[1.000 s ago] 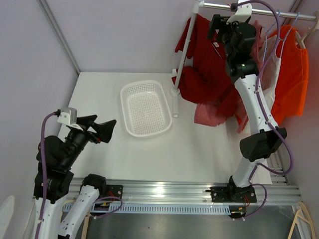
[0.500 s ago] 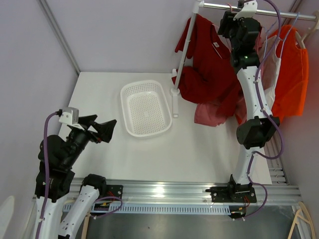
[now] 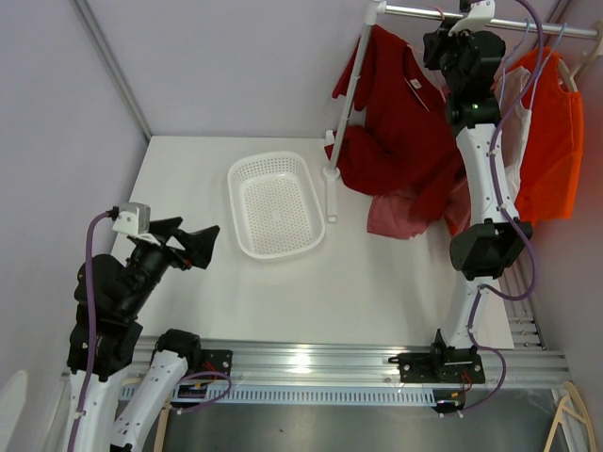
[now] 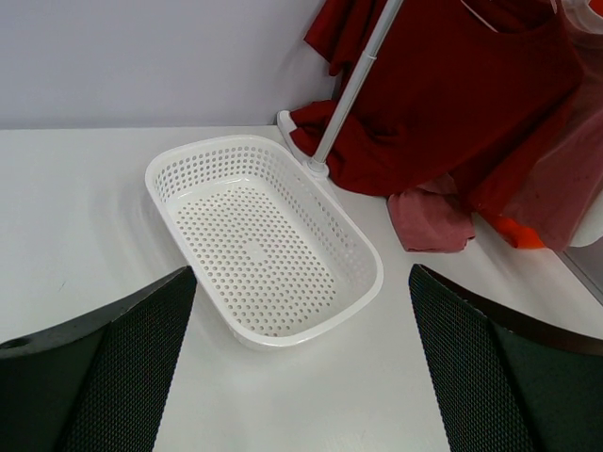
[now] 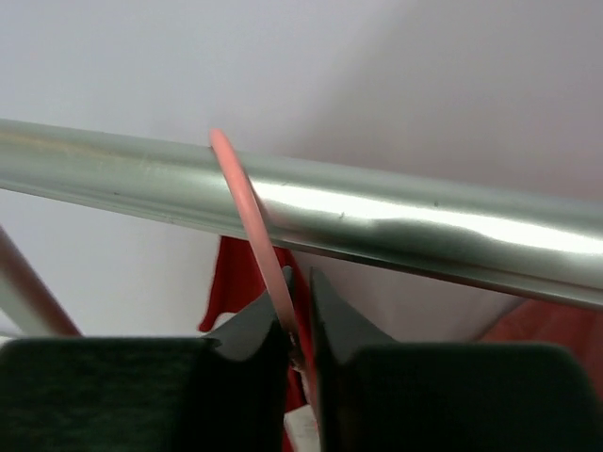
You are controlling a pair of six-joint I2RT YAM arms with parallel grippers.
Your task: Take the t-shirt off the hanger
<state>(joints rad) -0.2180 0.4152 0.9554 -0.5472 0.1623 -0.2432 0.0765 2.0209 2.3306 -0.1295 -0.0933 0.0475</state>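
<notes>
the bench (image 3: 377, 273) carried a white rack whose rail (image 3: 415, 11) ran across the far side, at about 1 o'clock in the top view. the red t-shirt (image 3: 396, 113) hung from that rail on a pink hanger (image 5: 247, 202), its lower part bunched near the foot of the rack's pole (image 3: 347, 104). an orange garment (image 3: 556, 132) hung at 3 o'clock of it, and a pink cloth (image 3: 396, 218) lay at 6 o'clock of it. a white basket (image 3: 268, 157) sat at 9 o'clock of the pole.

the right claw (image 5: 300, 282) reached up just under the rail. its jaws were pinched on the hanger's thin hook, right below where the hook looped over the rail. the left claw (image 3: 198, 229) hovered at 8 o'clock of the bench, jaws spread wide, holding nothing.

the step in hand looked like unhooking the hanger. the wire was thin and round, so the pinch probably had to be firm or the hook could twist between the jaws. the lift likely needed to go straight up until the hook's tip cleared the top of the rail. only then should it come back toward 6 o'clock, slowly, since the neighbouring garments hung close and could snag. the idle left claw would probably be needed next to draw the t-shirt off.
</notes>
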